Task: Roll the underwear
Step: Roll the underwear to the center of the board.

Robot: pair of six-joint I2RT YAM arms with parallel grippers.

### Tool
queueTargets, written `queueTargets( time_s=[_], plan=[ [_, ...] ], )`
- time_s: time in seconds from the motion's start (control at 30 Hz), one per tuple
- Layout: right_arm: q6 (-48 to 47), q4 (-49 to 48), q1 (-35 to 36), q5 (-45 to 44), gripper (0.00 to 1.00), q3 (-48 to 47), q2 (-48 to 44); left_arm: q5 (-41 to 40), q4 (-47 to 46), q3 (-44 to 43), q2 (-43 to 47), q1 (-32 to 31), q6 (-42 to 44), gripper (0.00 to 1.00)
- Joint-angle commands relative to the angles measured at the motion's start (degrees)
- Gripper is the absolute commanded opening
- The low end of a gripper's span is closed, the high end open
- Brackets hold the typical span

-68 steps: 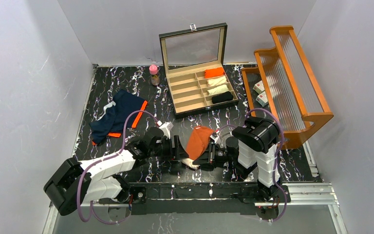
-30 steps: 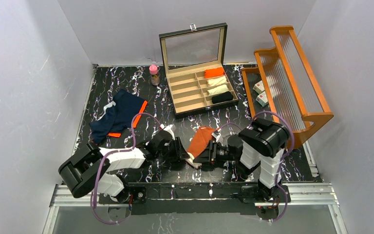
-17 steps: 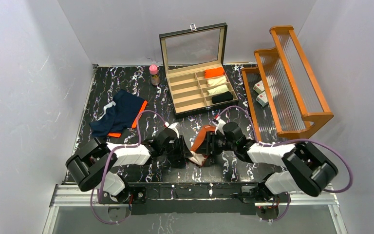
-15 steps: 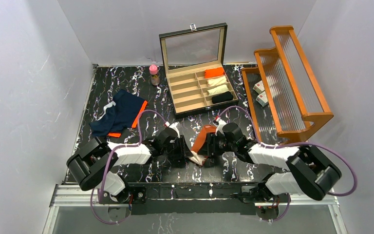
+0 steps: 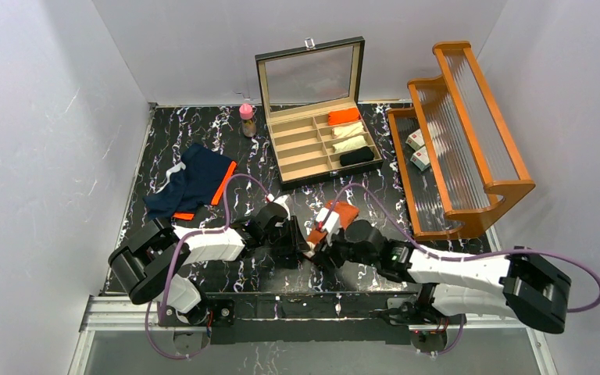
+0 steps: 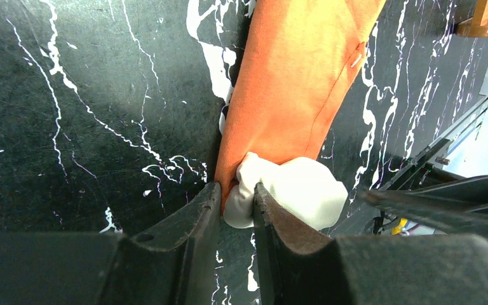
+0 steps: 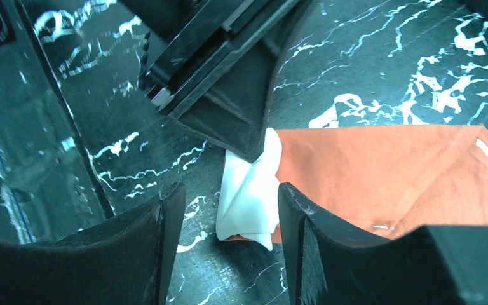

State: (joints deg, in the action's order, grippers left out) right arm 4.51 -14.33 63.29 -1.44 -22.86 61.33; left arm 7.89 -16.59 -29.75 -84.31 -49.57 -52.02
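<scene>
On your left, the navy underwear (image 5: 191, 183) lies right beside the left arm. Your left gripper (image 6: 235, 203) pinches the white waistband (image 7: 251, 190) of the orange underwear (image 6: 292, 82) at the table's (image 5: 242, 156) near middle. Your right gripper (image 7: 229, 197) hangs open over that waistband.

Marble table (image 5: 203, 131): underwear (image 5: 191, 183), case (image 5: 297, 148), rack (image 5: 469, 117)

Blk/wht arms (image 5: 207, 244); purple cables (image 5: 357, 186)

Pale, evenly lit walls (image 5: 47, 117) enclose a black white-veined table (image 5: 164, 125), a wooden rack (image 5: 508, 187) at right, an open glass-lidded box (image 5: 301, 160) behind.
</scene>
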Motion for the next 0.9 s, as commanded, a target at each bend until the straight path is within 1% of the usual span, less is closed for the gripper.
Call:
queueTargets(
  time_s=[0.0, 0.1, 0.3, 0.47, 0.67, 0.77, 0.87],
  plan=[
    [-9.1, -3.4, 4.3, -6.4, 0.62, -3.0, 5.7, -3.6, 11.3, 1.6, -1.7, -0.3, 2.7, 0.24],
    [-10.4, -5.1, 6.4, -8.9, 0.60, -2.8, 9.3, -3.5, 11.4, 1.5, -1.7, -0.3, 2.8, 0.24],
    [-11.5, -7.1, 8.1, -14.8, 0.51, -0.8, 13.3, -3.3, 12.0, 1.1, -1.5, -0.3, 3.3, 0.23],
    [-11.4, -9.0, 8.4, -17.0, 0.47, 0.4, 14.0, -3.6, 12.8, 1.0, -0.7, -0.3, 3.7, 0.23],
    [-11.6, -9.0, 8.4, -16.6, 0.37, -0.4, 16.8, -4.0, 13.7, 0.7, 0.1, -0.3, 4.0, 0.23],
    [-11.5, -9.6, 8.5, -16.3, 0.27, 0.0, 17.2, -4.0, 13.9, 0.5, 0.2, -0.3, 4.1, 0.24],
    [-11.5, -10.0, 8.5, -15.9, 0.11, 0.4, 17.4, -4.5, 14.5, 0.4, 0.8, -0.3, 3.9, 0.25]
  ],
)
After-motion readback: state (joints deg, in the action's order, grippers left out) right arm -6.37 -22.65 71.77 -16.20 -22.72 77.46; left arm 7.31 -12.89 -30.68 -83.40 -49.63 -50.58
